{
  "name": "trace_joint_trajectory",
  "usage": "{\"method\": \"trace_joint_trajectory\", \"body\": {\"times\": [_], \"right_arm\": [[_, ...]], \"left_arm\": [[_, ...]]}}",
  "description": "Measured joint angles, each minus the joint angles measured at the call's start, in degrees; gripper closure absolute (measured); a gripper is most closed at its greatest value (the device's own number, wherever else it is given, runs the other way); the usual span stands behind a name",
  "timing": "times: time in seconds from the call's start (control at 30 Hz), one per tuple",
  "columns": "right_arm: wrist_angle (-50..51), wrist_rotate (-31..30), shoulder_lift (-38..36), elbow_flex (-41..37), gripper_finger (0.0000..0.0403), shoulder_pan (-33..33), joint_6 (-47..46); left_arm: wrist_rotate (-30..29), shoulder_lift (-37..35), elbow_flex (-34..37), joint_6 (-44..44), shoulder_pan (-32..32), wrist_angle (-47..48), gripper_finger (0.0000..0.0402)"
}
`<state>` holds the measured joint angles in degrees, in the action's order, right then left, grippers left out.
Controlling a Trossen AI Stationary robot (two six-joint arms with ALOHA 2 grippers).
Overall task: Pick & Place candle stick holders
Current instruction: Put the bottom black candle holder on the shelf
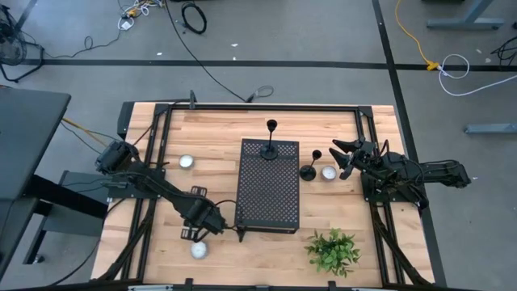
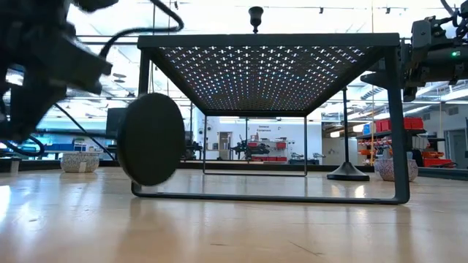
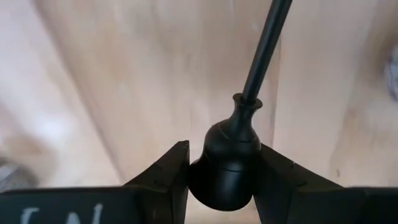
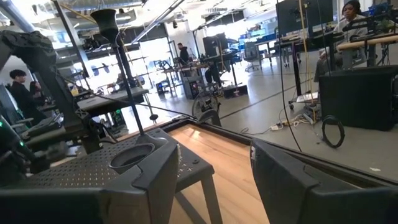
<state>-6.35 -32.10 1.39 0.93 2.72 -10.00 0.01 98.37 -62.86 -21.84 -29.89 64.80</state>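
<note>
One black candle stick holder (image 1: 271,148) stands by its round base on top of the black perforated box (image 1: 268,194). A second holder (image 1: 309,170) stands by its base on the table right of the box. My left gripper (image 1: 216,224) is at the box's near left corner, shut on the third holder (image 3: 227,163), which lies roughly level; its round base (image 2: 150,139) faces the low camera. My right gripper (image 1: 343,158) is open and empty at the right, beside the second holder and a white tealight (image 1: 329,172). My left gripper pinches the third holder's small top cup (image 3: 225,180) between its two fingers, one finger on each side. The fingers come from the table's left, slanting down. The thin stem (image 3: 264,50) runs on beyond the fingertips toward the box. The round base (image 2: 150,139) hangs clear of the table.
Two more white tealights lie on the table, one at the far left (image 1: 187,162) and one near my left gripper (image 1: 199,250). A small green plant (image 1: 333,250) stands near the front right. A black frame (image 1: 242,107) borders the table.
</note>
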Motion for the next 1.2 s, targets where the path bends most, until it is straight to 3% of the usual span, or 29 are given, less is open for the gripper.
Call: {"method": "trace_joint_trajectory", "body": {"times": [0.63, 1.2], "right_arm": [[-0.1, 0.0, 0.0, 0.0, 0.0201, 0.0, 0.3], [-0.3, 0.2, 0.0, 0.0, 0.0201, 0.0, 0.0]], "left_arm": [[-1.7, -0.2, -19.6, -0.4, -6.5, 25.2, 0.0267], [-3.8, 0.0, -35.8, -11.3, -3.0, 25.2, 0.0267]]}}
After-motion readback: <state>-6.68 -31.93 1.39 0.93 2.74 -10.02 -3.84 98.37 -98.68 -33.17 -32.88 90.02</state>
